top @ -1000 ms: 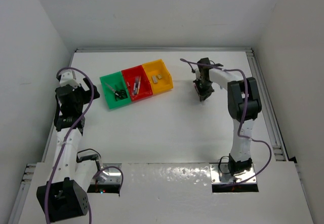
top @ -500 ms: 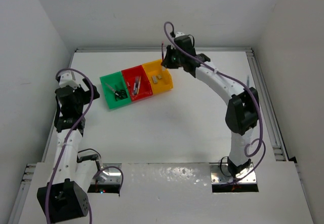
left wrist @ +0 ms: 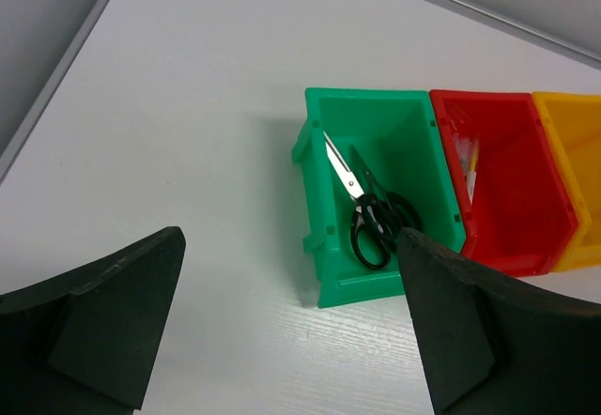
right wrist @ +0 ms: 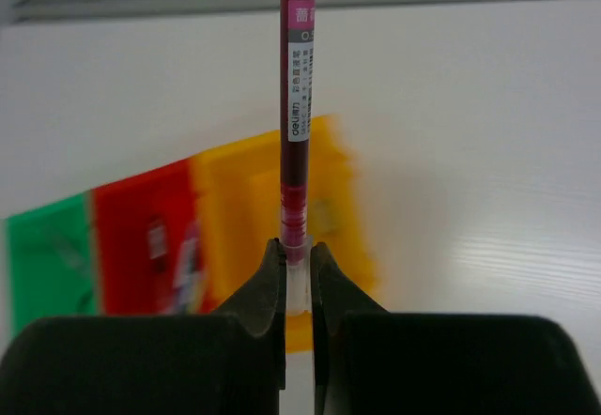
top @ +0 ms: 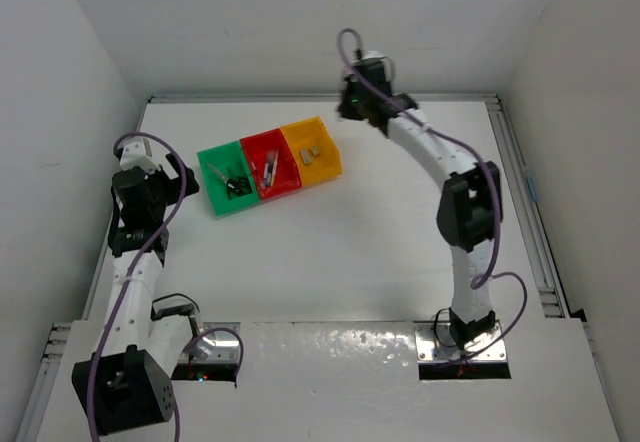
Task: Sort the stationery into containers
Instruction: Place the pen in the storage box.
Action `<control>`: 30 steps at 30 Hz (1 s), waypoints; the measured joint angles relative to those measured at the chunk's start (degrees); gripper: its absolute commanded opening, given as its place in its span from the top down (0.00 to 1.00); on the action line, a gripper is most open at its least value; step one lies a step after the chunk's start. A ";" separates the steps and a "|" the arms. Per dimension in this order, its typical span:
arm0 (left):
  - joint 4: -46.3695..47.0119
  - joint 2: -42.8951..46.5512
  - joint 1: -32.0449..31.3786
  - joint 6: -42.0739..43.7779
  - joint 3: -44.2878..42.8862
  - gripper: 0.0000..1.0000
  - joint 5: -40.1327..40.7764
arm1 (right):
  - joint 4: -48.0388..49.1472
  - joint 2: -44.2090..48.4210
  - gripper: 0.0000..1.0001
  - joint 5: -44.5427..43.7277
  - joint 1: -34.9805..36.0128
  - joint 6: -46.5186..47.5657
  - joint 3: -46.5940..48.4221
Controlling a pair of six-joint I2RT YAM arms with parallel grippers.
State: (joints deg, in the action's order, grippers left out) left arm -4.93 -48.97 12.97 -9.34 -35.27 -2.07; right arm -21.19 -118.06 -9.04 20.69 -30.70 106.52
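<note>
White desk [top: 350, 262] below, the right pincer [right wrist: 297, 251] is clamped on a red pen [right wrist: 296, 105] near the yellow bin [top: 312, 149]; the left pincer [left wrist: 289, 246] stands apart. Gripped at its end, it could slip out.

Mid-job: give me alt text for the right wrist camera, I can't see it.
The right gripper is shut on a red pen that runs straight up the picture. Behind it, blurred, the green bin, red bin and yellow bin sit in a row on the white table, the pen overlapping the yellow one.
</note>
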 measured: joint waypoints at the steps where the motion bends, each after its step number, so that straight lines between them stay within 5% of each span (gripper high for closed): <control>1: 0.02 -0.35 -0.17 0.20 -0.11 0.06 -0.15 | 1.79 -1.38 1.00 1.95 3.43 -1.27 1.20; 7: 0.07 -0.61 -0.68 1.38 -0.55 0.06 0.17 | 7.10 -13.03 1.00 11.13 17.62 -7.39 11.52; 21: -1.70 1.29 -1.40 1.62 -0.63 0.06 1.33 | 8.81 -19.65 1.00 10.51 16.33 -12.24 10.91; 27: -1.70 1.46 -1.40 1.75 -0.63 0.06 1.51 | 9.20 -16.68 1.00 10.40 20.11 -11.08 2.40; 30: -1.68 1.51 -1.42 1.77 -0.63 0.06 1.53 | 8.63 -16.50 0.82 10.45 21.46 -11.39 1.38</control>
State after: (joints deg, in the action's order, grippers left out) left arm -6.61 -47.46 11.55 -7.57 -35.90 -0.54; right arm -12.56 -134.56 1.41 42.15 -42.09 107.90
